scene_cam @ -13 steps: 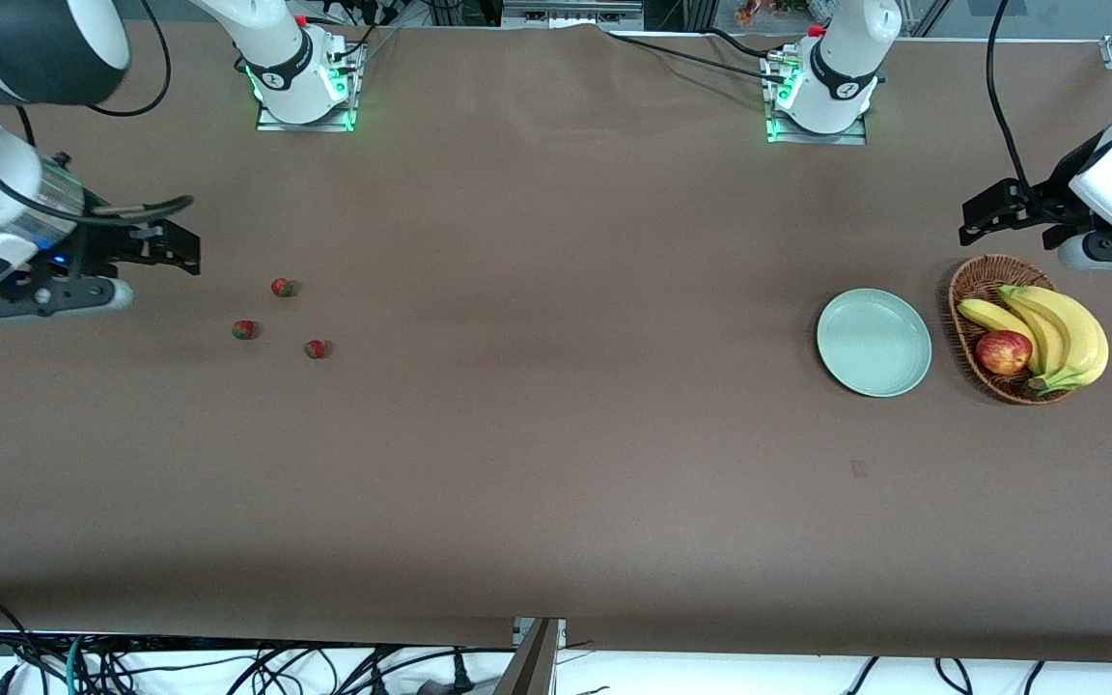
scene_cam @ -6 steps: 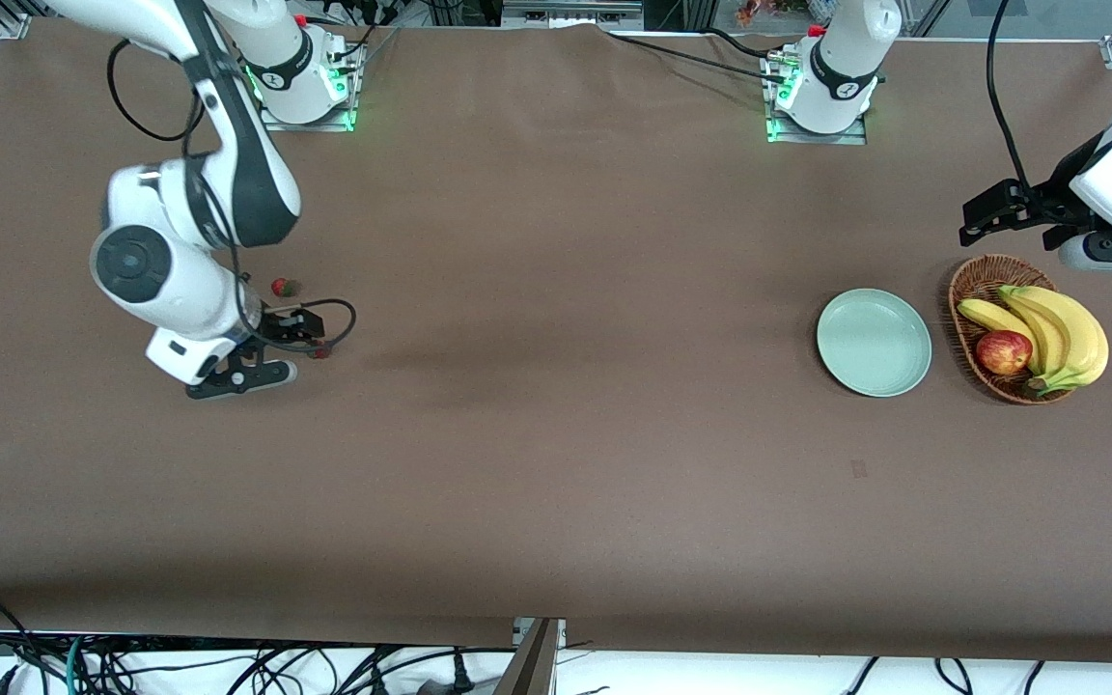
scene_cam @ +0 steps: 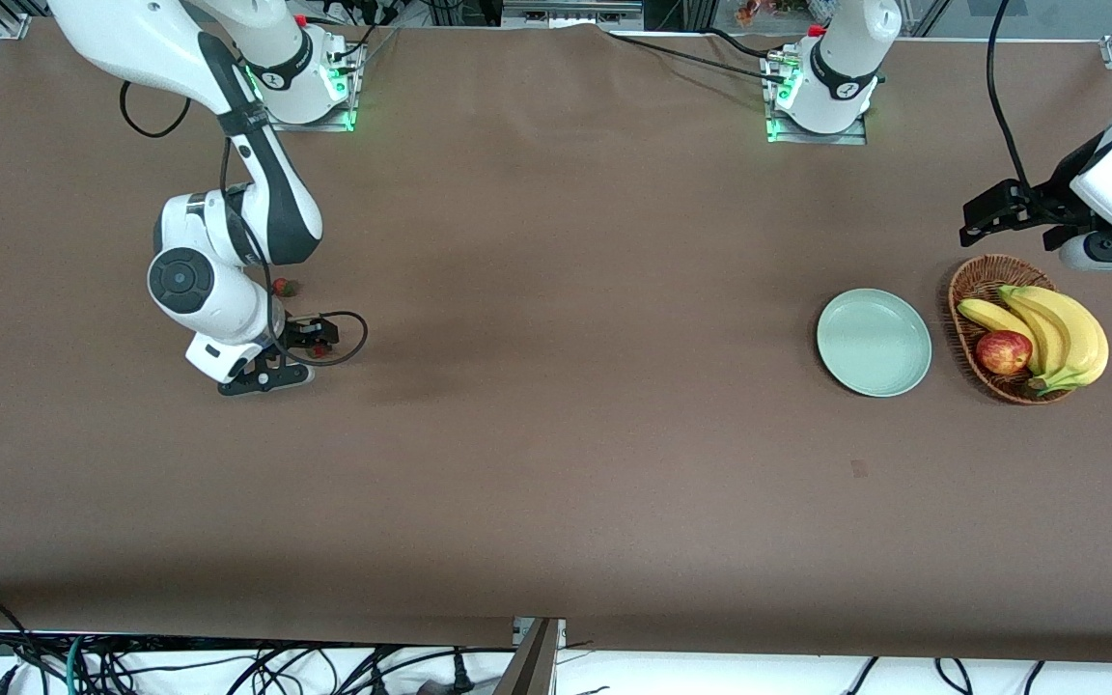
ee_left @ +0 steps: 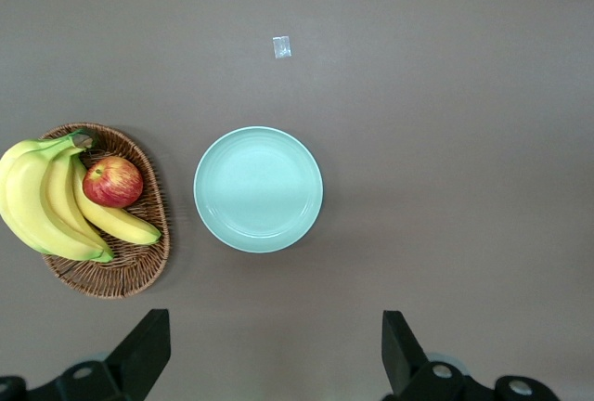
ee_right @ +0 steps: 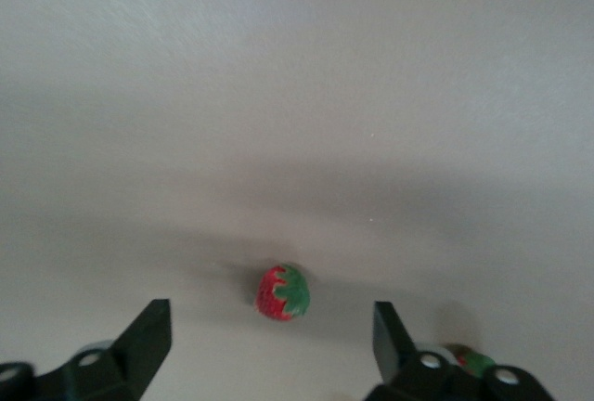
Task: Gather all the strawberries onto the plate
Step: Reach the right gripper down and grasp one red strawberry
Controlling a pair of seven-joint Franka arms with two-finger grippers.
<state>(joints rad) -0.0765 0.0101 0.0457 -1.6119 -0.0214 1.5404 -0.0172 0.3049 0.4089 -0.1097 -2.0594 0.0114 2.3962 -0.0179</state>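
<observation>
In the front view one strawberry (scene_cam: pixel 284 287) shows beside the right arm, and another (scene_cam: pixel 321 350) peeks out at my right gripper (scene_cam: pixel 313 338); the third is hidden under the arm. In the right wrist view my right gripper (ee_right: pixel 271 327) is open, low over the table, with a strawberry (ee_right: pixel 283 292) lying just ahead of the gap between its fingers. A second berry (ee_right: pixel 475 361) shows partly past one finger. The mint-green plate (scene_cam: pixel 873 342) is empty at the left arm's end of the table. My left gripper (scene_cam: pixel 973 220) waits open above the table near the basket; its wrist view (ee_left: pixel 276 327) shows the plate (ee_left: pixel 258 189).
A brown wicker basket (scene_cam: pixel 976 280) with bananas (scene_cam: pixel 1063 333) and a red apple (scene_cam: pixel 1003 351) stands beside the plate, toward the left arm's end. It also shows in the left wrist view (ee_left: pixel 139 276). A small pale mark (scene_cam: pixel 858 469) lies on the brown cloth nearer the front camera.
My right arm has swung in from the table's end and come down over the strawberries, covering one of them. The left arm has not moved.
</observation>
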